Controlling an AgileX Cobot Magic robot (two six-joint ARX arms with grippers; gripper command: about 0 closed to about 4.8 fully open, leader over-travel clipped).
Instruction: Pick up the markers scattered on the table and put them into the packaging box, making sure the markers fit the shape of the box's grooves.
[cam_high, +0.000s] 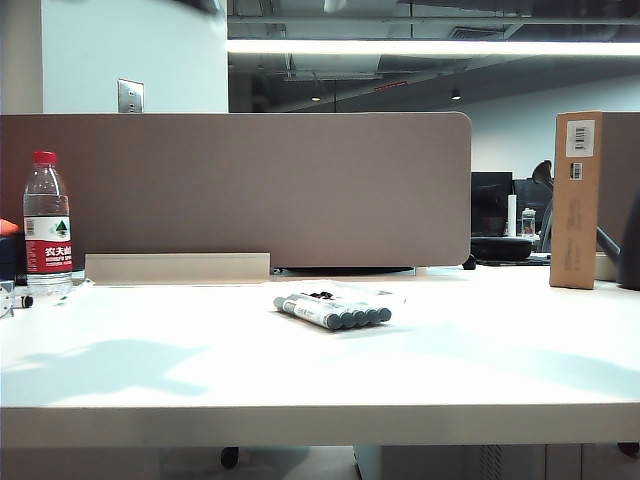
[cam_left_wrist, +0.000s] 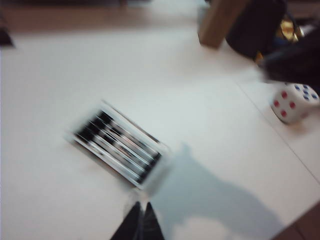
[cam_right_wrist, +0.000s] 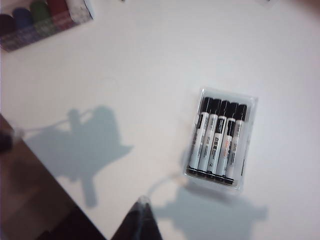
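Several markers (cam_right_wrist: 217, 140) with white barrels and black caps lie side by side in the grooves of the clear packaging box (cam_right_wrist: 250, 131) on the white table (cam_high: 480, 360). In the exterior view the markers (cam_high: 330, 312) and the box (cam_high: 390, 297) sit at the table's middle, and neither arm shows there. My left gripper (cam_left_wrist: 141, 207) hangs shut and empty above the table, a little off the blurred box (cam_left_wrist: 161, 148) with its markers (cam_left_wrist: 117, 147). My right gripper (cam_right_wrist: 142, 202) is also shut and empty, off to one side of the box.
A water bottle (cam_high: 47, 225) stands at the far left before the brown partition (cam_high: 235, 190). A tall cardboard box (cam_high: 577, 200) stands at the right. A white dice (cam_left_wrist: 294, 102) lies near a dark object. A clear pack of coloured items (cam_right_wrist: 45, 20) lies by the table's edge.
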